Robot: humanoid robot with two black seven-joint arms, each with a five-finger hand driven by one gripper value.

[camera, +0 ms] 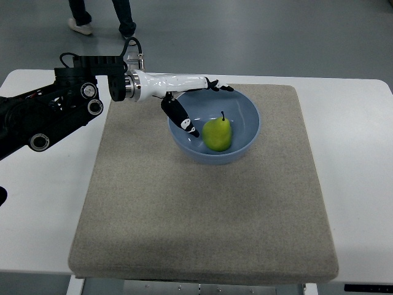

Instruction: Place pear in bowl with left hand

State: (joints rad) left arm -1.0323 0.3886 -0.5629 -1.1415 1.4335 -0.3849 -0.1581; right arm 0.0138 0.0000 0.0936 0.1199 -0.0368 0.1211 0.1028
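Note:
A green pear [217, 134] with a dark stem lies inside the light blue bowl [247, 107], which stands on the beige mat. My left hand [202, 106] reaches in from the left, over the bowl's left rim. Its fingers are spread: the thumb [183, 120] points down into the bowl just left of the pear, and the other fingers [220, 86] stretch along the far rim. The hand holds nothing and does not touch the pear. The right hand is not in view.
The beige mat [202, 209] covers the middle of a white table [362, 184]. My black left arm [55, 110] lies over the table's left side. A person's legs [101, 15] stand on the floor beyond the table's far edge.

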